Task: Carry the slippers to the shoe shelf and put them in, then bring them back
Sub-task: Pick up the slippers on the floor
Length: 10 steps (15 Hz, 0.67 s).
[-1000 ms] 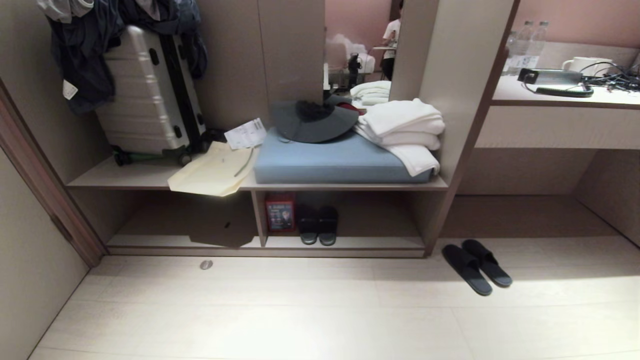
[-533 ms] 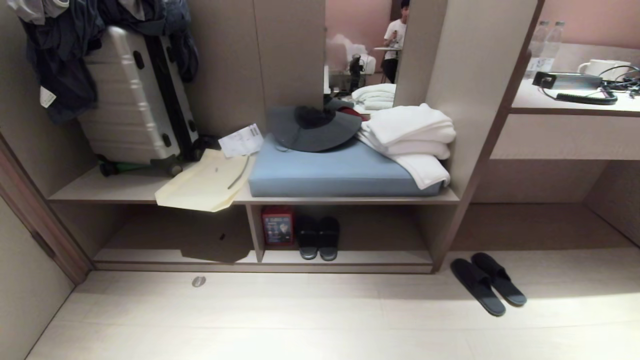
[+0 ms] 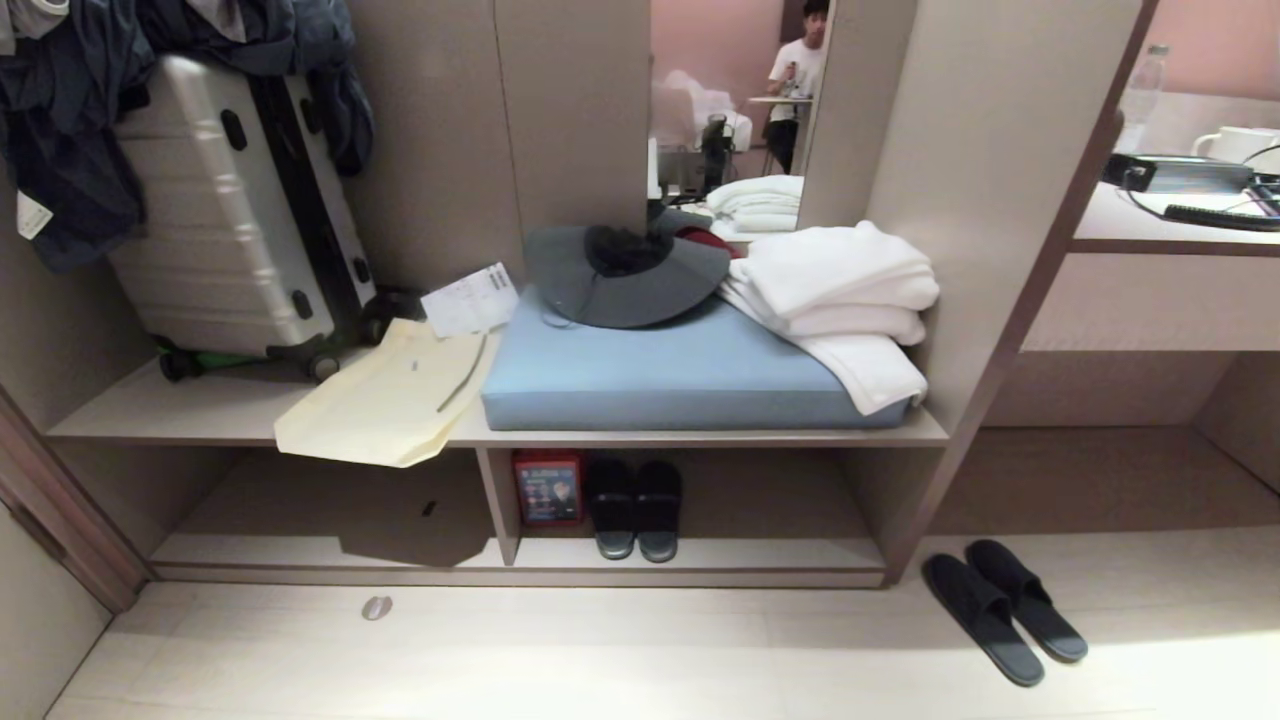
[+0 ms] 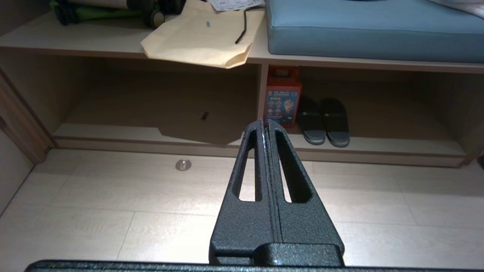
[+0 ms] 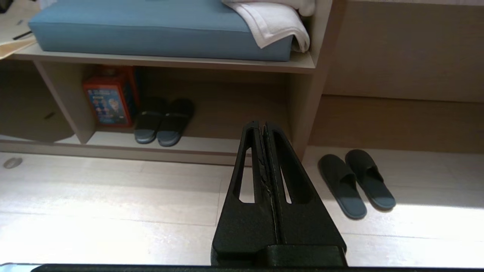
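Note:
The slippers (image 3: 1005, 610), a flat plain dark pair, lie side by side on the pale floor just right of the shoe shelf (image 3: 700, 553), the low beige cubby under the bench. In the right wrist view the slippers (image 5: 357, 183) lie on the floor beyond and to one side of my right gripper (image 5: 261, 123), which is shut and empty. My left gripper (image 4: 264, 122) is also shut and empty, pointing at the shoe shelf's divider (image 4: 262, 94). Neither arm shows in the head view.
A chunkier dark pair (image 3: 633, 508) and a red box (image 3: 547, 488) stand inside the cubby. On the bench lie a blue cushion (image 3: 680, 370), white towels (image 3: 840, 290), a grey hat (image 3: 625, 275), a paper bag (image 3: 390, 400) and a suitcase (image 3: 230, 200). A desk counter (image 3: 1170, 215) is at the right.
The whole head view has shifted: the bench, cubby and slippers now sit lower and larger, so the camera has come closer. Nothing itself has moved.

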Tool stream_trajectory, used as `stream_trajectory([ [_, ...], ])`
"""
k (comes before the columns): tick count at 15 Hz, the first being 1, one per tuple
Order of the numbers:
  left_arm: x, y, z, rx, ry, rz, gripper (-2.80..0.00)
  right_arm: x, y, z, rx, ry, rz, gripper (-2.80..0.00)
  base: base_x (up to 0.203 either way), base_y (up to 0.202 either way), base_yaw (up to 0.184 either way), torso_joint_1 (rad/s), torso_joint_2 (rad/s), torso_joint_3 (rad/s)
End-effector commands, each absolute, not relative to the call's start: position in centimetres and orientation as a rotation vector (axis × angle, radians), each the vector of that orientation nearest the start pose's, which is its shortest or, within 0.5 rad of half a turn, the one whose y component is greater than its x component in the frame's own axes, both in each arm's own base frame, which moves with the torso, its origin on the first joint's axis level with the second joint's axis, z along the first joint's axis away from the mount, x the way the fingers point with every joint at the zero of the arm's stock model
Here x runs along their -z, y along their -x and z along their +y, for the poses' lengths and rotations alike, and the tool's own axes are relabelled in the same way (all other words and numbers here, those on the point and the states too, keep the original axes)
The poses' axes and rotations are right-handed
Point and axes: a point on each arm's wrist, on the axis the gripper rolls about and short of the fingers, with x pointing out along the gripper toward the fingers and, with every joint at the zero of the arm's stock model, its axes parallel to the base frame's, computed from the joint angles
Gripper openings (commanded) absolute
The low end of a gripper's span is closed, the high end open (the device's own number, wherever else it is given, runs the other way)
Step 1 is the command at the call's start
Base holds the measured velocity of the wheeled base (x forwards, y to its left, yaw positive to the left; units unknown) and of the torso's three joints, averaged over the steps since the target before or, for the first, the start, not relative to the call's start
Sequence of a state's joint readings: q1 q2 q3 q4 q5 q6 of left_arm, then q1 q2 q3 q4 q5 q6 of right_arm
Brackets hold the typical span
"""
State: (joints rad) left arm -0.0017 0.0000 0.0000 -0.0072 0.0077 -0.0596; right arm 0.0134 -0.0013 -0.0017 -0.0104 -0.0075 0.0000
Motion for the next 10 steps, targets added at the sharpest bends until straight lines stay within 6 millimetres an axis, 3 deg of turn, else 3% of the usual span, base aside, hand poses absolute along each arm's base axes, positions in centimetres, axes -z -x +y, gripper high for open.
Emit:
stream_trajectory([
  [1,-7.62,2.28,0.02,-0.006,0.060,-0.008,-2.80,-7.70,2.30,-0.05,-0.006,0.000,-0.014,-2.80,0.194,0.000,0.002,0.004,0.00,0.002],
  [7,-7.61,2.28,0.02,-0.006,0.063,-0.006,-2.80,-7.70,2.30,-0.05,-0.006,0.000,-0.014,-2.80,0.185,0.000,-0.001,0.003,0.00,0.004],
  [10,-7.59,2.27,0.02,-0.006,0.063,-0.006,-2.80,-7.70,2.30,-0.05,-0.006,0.000,-0.014,-2.80,0.020,0.000,-0.001,0.004,0.00,0.001],
])
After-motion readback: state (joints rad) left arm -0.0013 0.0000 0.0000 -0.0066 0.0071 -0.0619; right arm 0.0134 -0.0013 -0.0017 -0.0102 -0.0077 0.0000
